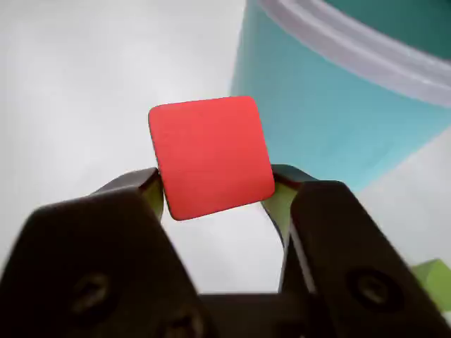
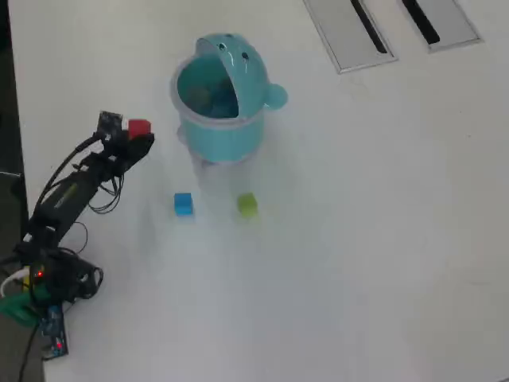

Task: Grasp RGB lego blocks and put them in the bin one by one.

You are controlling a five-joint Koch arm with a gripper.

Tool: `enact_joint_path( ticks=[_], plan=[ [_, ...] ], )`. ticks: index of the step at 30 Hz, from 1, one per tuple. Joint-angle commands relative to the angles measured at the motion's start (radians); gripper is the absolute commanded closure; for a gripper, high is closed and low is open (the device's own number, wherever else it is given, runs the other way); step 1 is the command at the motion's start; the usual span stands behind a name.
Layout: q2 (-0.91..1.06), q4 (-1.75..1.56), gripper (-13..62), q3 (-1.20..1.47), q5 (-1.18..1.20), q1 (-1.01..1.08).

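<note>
My gripper (image 1: 215,186) is shut on the red block (image 1: 210,156), which is pinched between the two yellow-green pads. In the overhead view the gripper (image 2: 141,137) holds the red block (image 2: 138,128) just left of the bin (image 2: 219,127), apart from it. The teal bin has its domed lid flipped up at the back and its mouth open. Its wall (image 1: 317,105) fills the upper right of the wrist view. The blue block (image 2: 184,204) and the yellow-green block (image 2: 247,205) lie on the white table below the bin, a little apart.
Two flat grey slotted panels (image 2: 350,32) (image 2: 441,20) lie at the top right of the overhead view. The arm's base and cables (image 2: 44,278) sit at the lower left, near the table's dark left edge.
</note>
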Motion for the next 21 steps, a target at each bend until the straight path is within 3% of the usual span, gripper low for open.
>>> enact_joint_path(
  ticks=[1, 7, 11, 21],
  plan=[
    [0.044, -0.018, 36.8, -0.175, 0.011, -0.003],
    [0.017, -0.123, 36.8, -0.288, 0.087, -0.021],
    [-0.103, -0.118, 36.9, -0.543, 0.087, -0.038],
    [-0.296, -0.091, 36.9, -0.836, 0.124, -0.014]
  ],
)
